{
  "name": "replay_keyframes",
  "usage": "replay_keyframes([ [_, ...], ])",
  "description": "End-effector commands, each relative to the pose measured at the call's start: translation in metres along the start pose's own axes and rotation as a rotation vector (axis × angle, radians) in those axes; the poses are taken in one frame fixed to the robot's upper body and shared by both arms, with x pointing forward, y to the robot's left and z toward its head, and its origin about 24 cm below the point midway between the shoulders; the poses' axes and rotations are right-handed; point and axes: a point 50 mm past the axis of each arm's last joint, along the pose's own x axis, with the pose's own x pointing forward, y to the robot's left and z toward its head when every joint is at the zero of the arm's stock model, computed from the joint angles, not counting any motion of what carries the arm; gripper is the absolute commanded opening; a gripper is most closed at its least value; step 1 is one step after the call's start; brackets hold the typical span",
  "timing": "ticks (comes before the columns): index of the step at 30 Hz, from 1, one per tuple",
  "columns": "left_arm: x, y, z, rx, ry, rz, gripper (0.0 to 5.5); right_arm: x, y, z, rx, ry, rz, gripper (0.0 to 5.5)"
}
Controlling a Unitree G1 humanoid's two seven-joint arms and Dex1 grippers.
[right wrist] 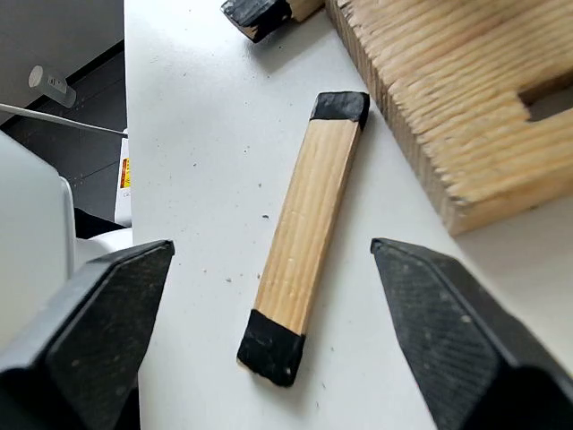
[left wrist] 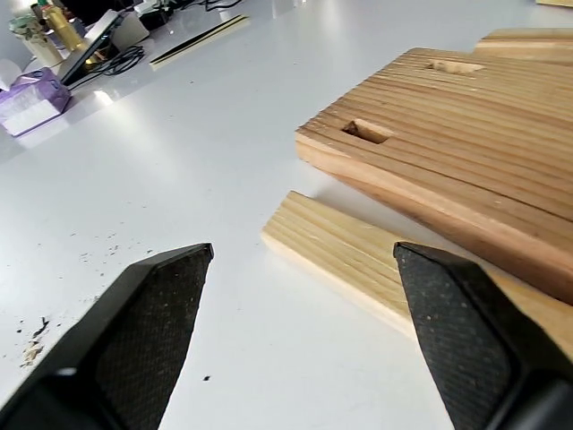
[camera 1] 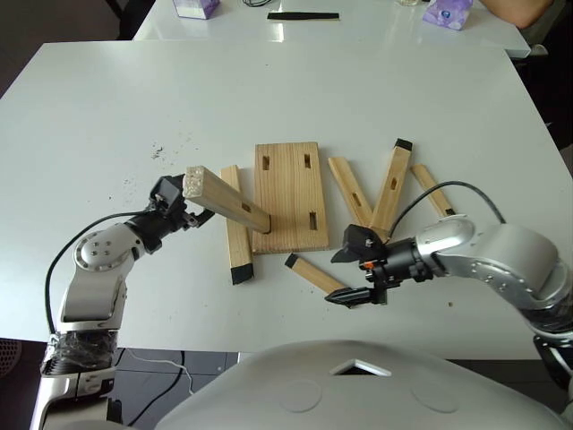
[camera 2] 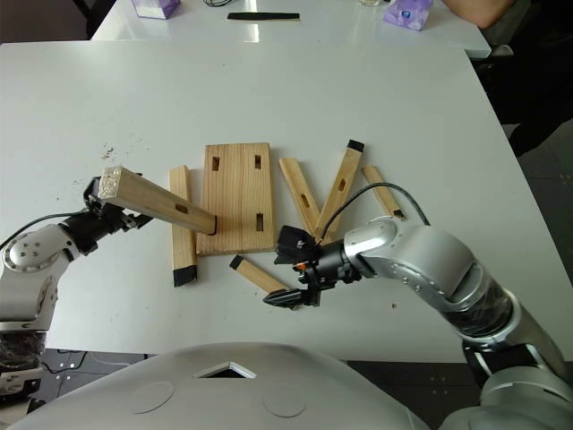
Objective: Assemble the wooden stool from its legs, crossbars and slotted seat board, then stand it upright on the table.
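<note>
The wooden stool is not built yet: one leg stands in a slot of the seat board, and the other parts lie loose on the white table [camera 1: 107,98]. The seat board [camera 1: 288,193] lies flat in the middle with its slots facing up. One thick leg [camera 1: 231,201] leans up at a slant. Its low end sits in a slot on the board's left side, near the corner closest to us, and its high end is just beside our left end effector [left wrist: 304,255]. That end effector is partly open and grips nothing. We cannot tell if the leg touches it. A second leg [camera 1: 240,251] lies flat just beside the board's left edge. Our right end effector [camera 1: 333,278] is open too. Its fingers [right wrist: 98,322] sit on either side of a short crossbar [right wrist: 309,224] with black ends, which lies flat on the table close to the board's near edge. We think the step now is to pick up this crossbar. To do it well, we should go straight down and keep the stick in the middle of the gap. We should close on its long sides, near its middle, so it does not swing. The stick is thin, so we should get low before we close. The board is close to one finger, and a bump there could knock the leaning leg over. We should squeeze softly and lift slowly.
</note>
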Motion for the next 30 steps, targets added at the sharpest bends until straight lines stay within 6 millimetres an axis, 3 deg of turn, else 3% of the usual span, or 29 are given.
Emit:
replay_keyframes([
  [1, 0.000, -0.013, 0.002, -0.014, 0.001, -0.021, 3.77, 0.004, -0.006, 0.000, 0.003, -0.009, -0.061, 4.06],
  [11, -0.004, -0.009, 0.007, -0.013, 0.010, -0.022, 3.77, 0.020, -0.006, -0.014, 0.064, 0.012, -0.058, 4.06],
  [18, -0.002, -0.007, 0.011, -0.005, 0.002, -0.020, 3.77, 0.028, -0.015, -0.036, 0.021, 0.078, -0.150, 4.06],
  [30, -0.009, 0.001, 0.011, 0.006, 0.022, 0.004, 3.77, 0.008, -0.024, -0.077, -0.182, 0.194, -0.254, 2.18],
])
